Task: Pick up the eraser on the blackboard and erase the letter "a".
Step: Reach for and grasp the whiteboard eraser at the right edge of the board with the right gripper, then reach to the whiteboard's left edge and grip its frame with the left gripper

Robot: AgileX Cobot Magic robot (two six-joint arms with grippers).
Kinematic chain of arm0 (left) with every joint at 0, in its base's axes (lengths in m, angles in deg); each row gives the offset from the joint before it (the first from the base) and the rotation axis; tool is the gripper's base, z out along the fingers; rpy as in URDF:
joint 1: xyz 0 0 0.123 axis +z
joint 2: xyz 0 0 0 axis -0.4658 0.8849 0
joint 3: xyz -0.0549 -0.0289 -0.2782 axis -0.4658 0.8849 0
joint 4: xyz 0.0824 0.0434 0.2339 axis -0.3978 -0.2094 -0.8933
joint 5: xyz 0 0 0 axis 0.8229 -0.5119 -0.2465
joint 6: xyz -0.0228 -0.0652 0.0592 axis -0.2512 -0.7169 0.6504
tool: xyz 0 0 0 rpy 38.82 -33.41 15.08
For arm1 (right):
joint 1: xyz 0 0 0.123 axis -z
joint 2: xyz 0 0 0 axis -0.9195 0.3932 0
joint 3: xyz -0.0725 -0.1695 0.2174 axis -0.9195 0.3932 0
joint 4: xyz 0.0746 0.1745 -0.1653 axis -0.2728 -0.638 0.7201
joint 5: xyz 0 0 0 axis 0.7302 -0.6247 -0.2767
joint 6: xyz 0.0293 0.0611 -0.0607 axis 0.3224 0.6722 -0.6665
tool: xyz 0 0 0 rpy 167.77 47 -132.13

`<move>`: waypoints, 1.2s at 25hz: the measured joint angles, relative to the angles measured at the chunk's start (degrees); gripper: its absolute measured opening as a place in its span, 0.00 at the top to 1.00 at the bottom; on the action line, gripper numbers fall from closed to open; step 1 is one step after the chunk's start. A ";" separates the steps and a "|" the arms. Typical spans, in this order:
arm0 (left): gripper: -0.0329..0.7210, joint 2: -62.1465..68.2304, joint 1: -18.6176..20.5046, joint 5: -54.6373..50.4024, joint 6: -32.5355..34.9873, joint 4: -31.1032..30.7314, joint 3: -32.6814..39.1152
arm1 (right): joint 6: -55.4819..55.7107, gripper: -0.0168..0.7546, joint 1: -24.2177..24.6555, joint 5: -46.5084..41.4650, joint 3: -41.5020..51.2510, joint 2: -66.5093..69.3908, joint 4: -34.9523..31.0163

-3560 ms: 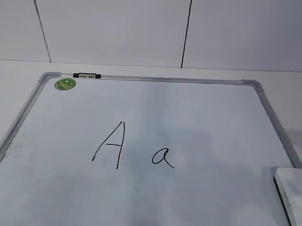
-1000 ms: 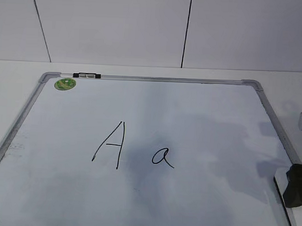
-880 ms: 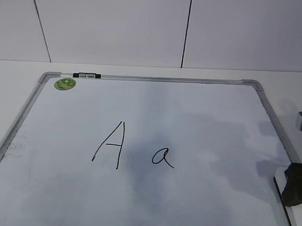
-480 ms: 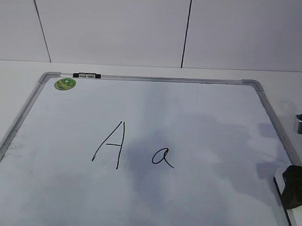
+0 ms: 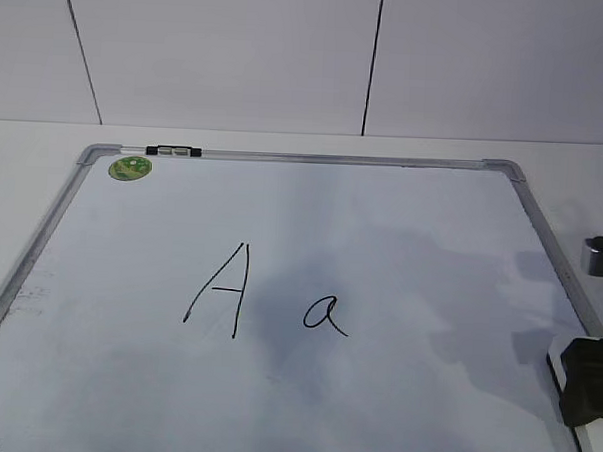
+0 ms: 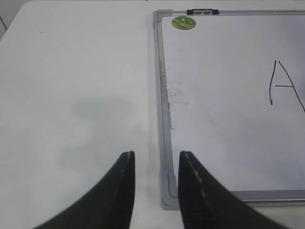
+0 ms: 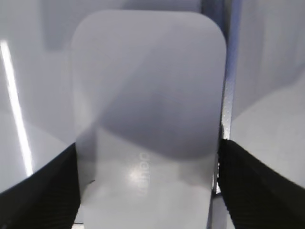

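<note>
The eraser [image 7: 147,95], a white rounded block with faint grey lettering, lies at the right edge of the blackboard [image 5: 382,220]; only its white edge [image 5: 594,449] shows in the exterior view. My right gripper [image 7: 147,157] is open and straddles the eraser, one finger along each long side; it also shows in the exterior view [image 5: 590,384]. The small letter "a" [image 5: 325,315] is intact near the board's middle. My left gripper [image 6: 156,160] is open and empty over the board's near left corner.
A capital "A" [image 5: 222,288] stands left of the small letter. A green sticker [image 5: 130,167] and a black clip [image 5: 173,151] sit at the far left corner. The grey frame [image 7: 228,95] runs beside the eraser. White table surrounds the board.
My right gripper came in from the right and has lowered over the eraser, now covering most of it. The letters and the board have not moved.
</note>
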 joint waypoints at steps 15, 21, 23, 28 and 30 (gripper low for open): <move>0.65 0.00 0.00 0.00 0.00 0.00 0.00 | 0.00 0.19 0.00 0.00 0.00 0.00 -0.24; 0.64 0.00 0.00 0.00 0.00 0.00 0.00 | 0.05 0.24 0.00 0.00 0.00 0.00 -0.61; 0.64 0.00 0.00 0.00 0.00 0.00 0.00 | 0.05 0.25 0.00 0.00 0.00 0.00 -0.61; 0.65 0.00 0.00 0.00 0.00 0.00 0.00 | 0.05 0.25 0.00 0.00 0.00 0.00 -0.61; 0.65 0.00 0.00 0.00 0.00 0.00 0.00 | 0.05 0.25 0.00 0.00 0.00 0.00 -0.64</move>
